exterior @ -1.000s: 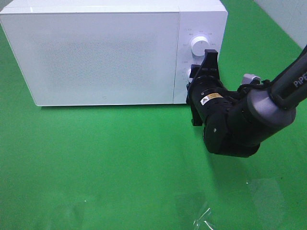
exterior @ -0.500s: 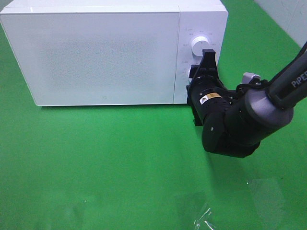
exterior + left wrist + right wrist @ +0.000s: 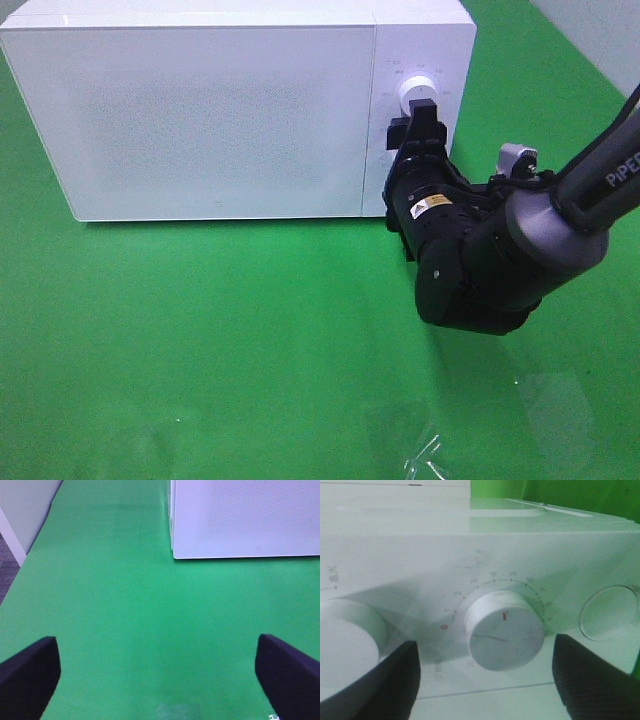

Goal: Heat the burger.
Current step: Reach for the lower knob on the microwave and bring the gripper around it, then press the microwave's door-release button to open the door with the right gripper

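The burger is out of view. The white microwave (image 3: pixel 215 110) stands at the back of the green table with its door closed. My right gripper (image 3: pixel 418 125) is at the control panel, just below the upper knob (image 3: pixel 417 90). In the right wrist view, a white dial (image 3: pixel 504 630) with a red mark sits between the two black fingers (image 3: pixel 395 680), with a gap on each side; the right gripper (image 3: pixel 485 680) is open and holds nothing. My left gripper (image 3: pixel 157 680) hovers open over bare green table, short of the microwave's corner (image 3: pixel 175 555).
A second knob (image 3: pixel 347 645) and a round button (image 3: pixel 609 612) flank the dial on the panel. A scrap of clear plastic (image 3: pixel 425 455) lies at the table's front edge. A pale wall (image 3: pixel 600 30) borders the back right.
The right gripper has shifted slightly left and up along the control panel, and its jaws have spread wider. The microwave has not moved.
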You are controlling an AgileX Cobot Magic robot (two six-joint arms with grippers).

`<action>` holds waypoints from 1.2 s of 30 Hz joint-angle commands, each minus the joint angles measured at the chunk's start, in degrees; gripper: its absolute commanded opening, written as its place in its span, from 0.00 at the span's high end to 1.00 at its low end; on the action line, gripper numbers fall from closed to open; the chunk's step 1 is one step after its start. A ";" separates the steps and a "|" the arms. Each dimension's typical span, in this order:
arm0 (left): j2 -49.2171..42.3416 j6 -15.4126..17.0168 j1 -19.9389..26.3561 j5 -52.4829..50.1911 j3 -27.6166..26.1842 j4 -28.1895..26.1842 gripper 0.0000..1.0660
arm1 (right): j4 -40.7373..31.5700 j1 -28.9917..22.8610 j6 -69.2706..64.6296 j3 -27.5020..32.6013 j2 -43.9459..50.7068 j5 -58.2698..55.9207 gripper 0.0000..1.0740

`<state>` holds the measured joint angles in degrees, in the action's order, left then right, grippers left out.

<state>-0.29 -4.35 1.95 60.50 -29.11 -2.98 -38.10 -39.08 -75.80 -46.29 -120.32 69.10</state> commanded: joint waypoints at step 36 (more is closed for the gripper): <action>-1.09 -0.06 0.00 -0.80 0.29 0.06 0.08 | 10.66 2.52 71.51 10.49 32.66 -49.50 0.34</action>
<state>-0.29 -4.35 1.95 60.50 -29.11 -2.98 -28.42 -36.96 -7.22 -35.75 -88.69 21.54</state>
